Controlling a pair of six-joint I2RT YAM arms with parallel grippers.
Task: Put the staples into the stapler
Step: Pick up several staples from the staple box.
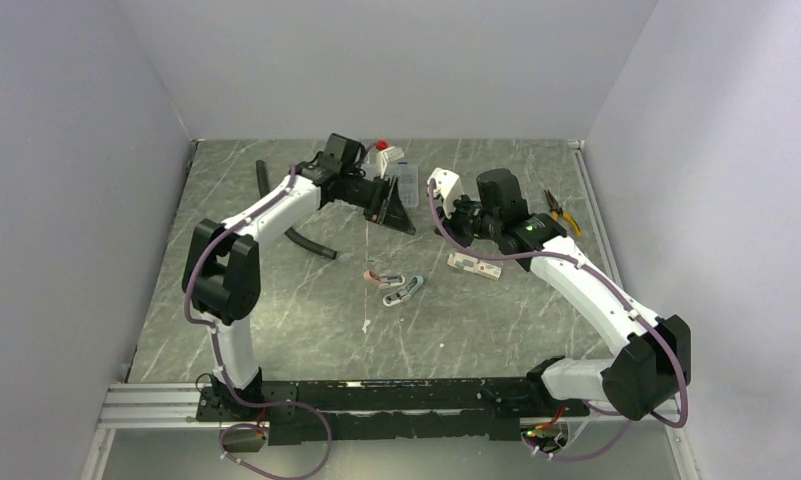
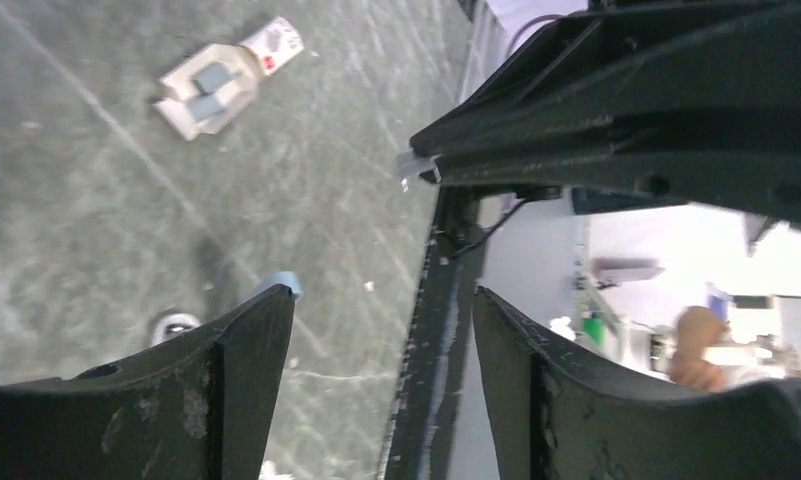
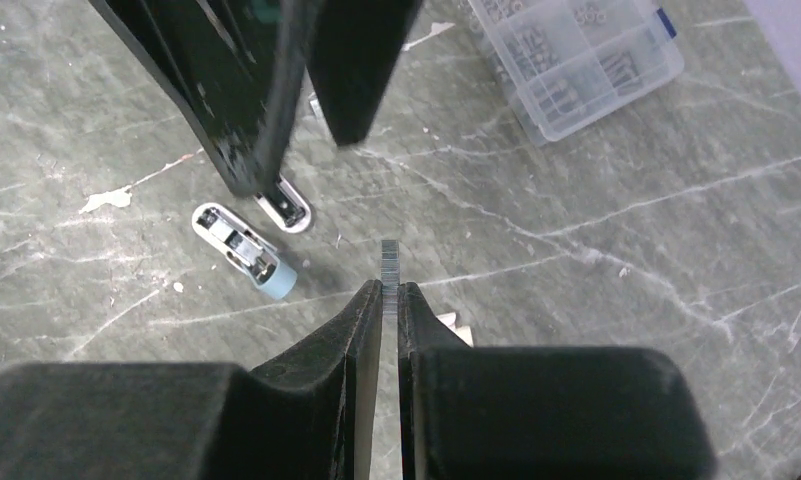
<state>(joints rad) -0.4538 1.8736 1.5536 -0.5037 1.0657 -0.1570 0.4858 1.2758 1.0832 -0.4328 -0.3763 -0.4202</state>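
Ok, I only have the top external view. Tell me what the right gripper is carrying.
Observer: In its wrist view the right gripper is pinched on the staples, a short strip sticking out past its tips.
Operator: Now place the stapler for me.
Observer: In that same view the blue-tipped stapler lies on the table to the left of the strip, clear of it.
Operator: Check the left gripper.
Observer: Its wrist view shows the left gripper open, holding nothing.
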